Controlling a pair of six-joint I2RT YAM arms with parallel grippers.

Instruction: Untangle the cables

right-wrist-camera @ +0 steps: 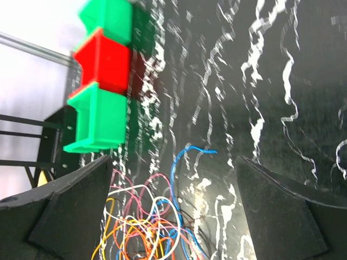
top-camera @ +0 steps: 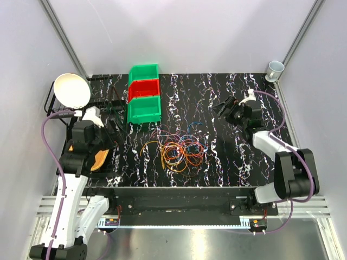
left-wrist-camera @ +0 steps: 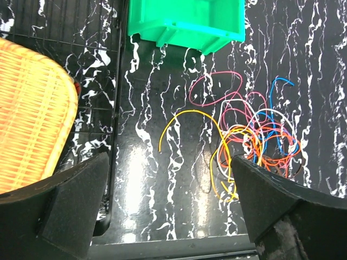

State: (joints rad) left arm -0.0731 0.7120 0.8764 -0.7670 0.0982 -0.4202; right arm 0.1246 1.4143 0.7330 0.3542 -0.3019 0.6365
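A loose heap of hair-thin, glossy wire cables (top-camera: 181, 151) in orange, red, yellow, pink and blue lay on the black, marble-patterned tabletop (top-camera: 217, 162) with white veins. It sat near the middle of the table, towards the front edge, just in front of the nearest green plastic bin (top-camera: 145, 108) and between the two arms. The loops crossed over one another in the centre. One yellow strand (left-wrist-camera: 184, 115) arced out alone to the side, a pink loop (left-wrist-camera: 214, 89) reached towards the green bin, and a blue strand (right-wrist-camera: 179, 162) curled away from the pile. The left gripper (left-wrist-camera: 169, 162) had its matte black, wedge-shaped fingers (left-wrist-camera: 70, 206) spread wide with nothing between them, above bare table beside the tangle. The right gripper (right-wrist-camera: 173, 160) was likewise spread and empty, with the cables at the lower edge of its view. Behind the heap stood a row of three open-fronted, smooth moulded bins: the near green one, a red plastic bin (top-camera: 143, 89) and a second green plastic bin (top-camera: 143, 71). No writing on them could be read. On the left, a round white bowl (top-camera: 72, 89) sat on a thin black wire rack (top-camera: 54, 105), and a woven straw-coloured tray (left-wrist-camera: 27, 119) with a fine basket weave lay beside it. A small pale blue cup (top-camera: 275, 69) stood at the far right corner.
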